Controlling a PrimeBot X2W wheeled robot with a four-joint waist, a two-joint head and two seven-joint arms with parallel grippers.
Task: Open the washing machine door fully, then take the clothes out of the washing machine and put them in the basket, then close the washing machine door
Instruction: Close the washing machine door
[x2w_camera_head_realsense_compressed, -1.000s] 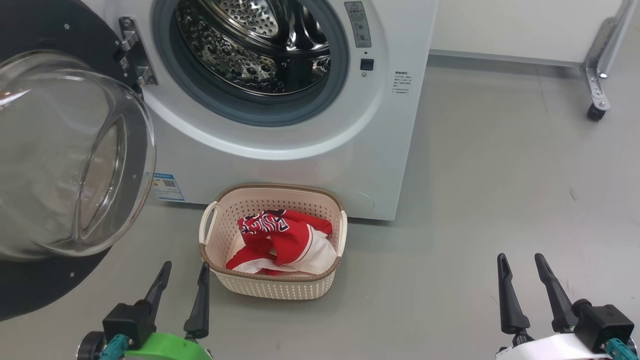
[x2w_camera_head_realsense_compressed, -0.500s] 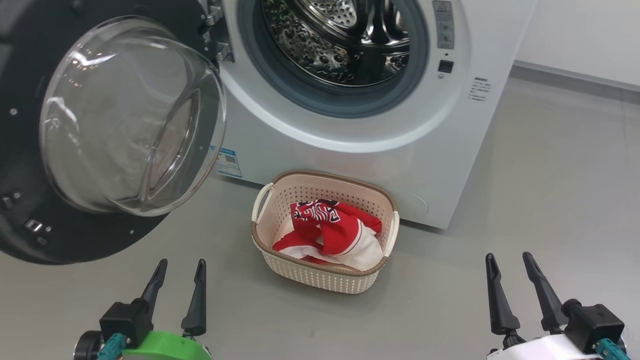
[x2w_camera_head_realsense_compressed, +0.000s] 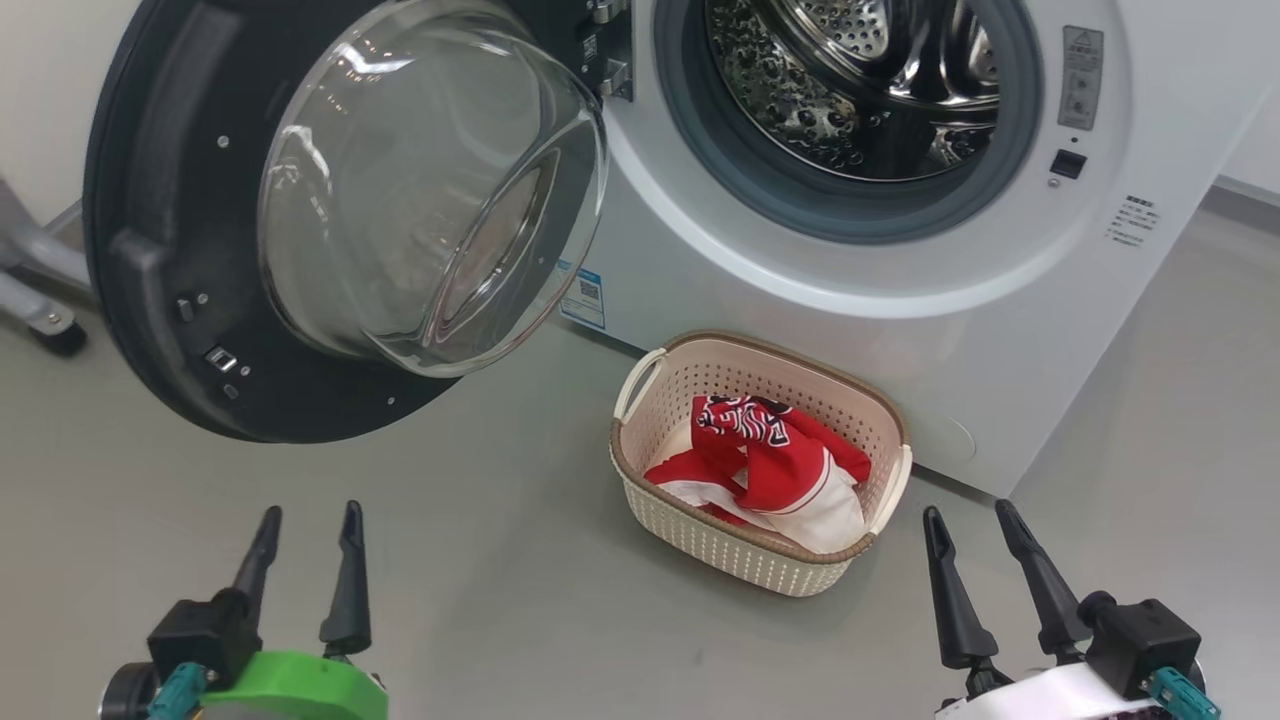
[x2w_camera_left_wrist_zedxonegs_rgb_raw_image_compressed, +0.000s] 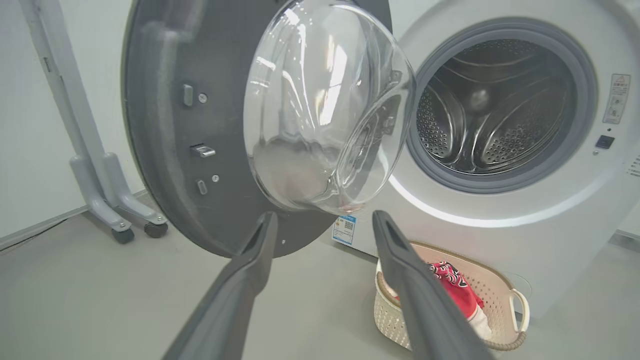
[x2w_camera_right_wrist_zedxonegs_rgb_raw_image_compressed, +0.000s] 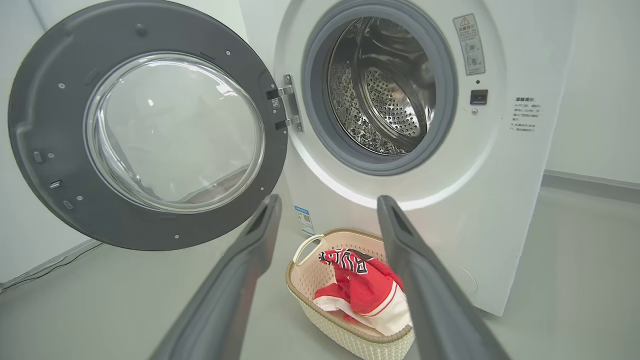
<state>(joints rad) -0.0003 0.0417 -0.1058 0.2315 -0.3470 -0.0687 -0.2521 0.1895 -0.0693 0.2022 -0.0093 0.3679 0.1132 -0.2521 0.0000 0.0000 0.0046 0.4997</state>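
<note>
The white washing machine (x2w_camera_head_realsense_compressed: 820, 290) (x2w_camera_left_wrist_zedxonegs_rgb_raw_image_compressed: 550, 235) (x2w_camera_right_wrist_zedxonegs_rgb_raw_image_compressed: 505, 210) stands with its drum mouth bare and shiny inside. Its door (x2w_camera_head_realsense_compressed: 170, 250) (x2w_camera_left_wrist_zedxonegs_rgb_raw_image_compressed: 165, 125) (x2w_camera_right_wrist_zedxonegs_rgb_raw_image_compressed: 45, 125), black-rimmed with a bulging glass bowl, hangs swung wide to the left. On the floor in front sits the cream basket (x2w_camera_head_realsense_compressed: 690, 500) (x2w_camera_left_wrist_zedxonegs_rgb_raw_image_compressed: 387, 315) (x2w_camera_right_wrist_zedxonegs_rgb_raw_image_compressed: 310, 295) with red and white clothes (x2w_camera_head_realsense_compressed: 775, 465) (x2w_camera_left_wrist_zedxonegs_rgb_raw_image_compressed: 460, 295) (x2w_camera_right_wrist_zedxonegs_rgb_raw_image_compressed: 362, 292) inside. My left gripper (x2w_camera_head_realsense_compressed: 307, 518) (x2w_camera_left_wrist_zedxonegs_rgb_raw_image_compressed: 322, 220) hovers open low at the left, below the door. Right of the basket, my right gripper (x2w_camera_head_realsense_compressed: 966, 515) (x2w_camera_right_wrist_zedxonegs_rgb_raw_image_compressed: 327, 202) is open and empty.
A grey wheeled frame leg (x2w_camera_head_realsense_compressed: 40, 310) (x2w_camera_left_wrist_zedxonegs_rgb_raw_image_compressed: 107, 200) stands left of the door by the pale wall. Grey floor (x2w_camera_head_realsense_compressed: 500, 600) stretches between my grippers and the basket.
The head camera has turned left, so machine, door and basket slide right in view. Both grippers stay open and low.
</note>
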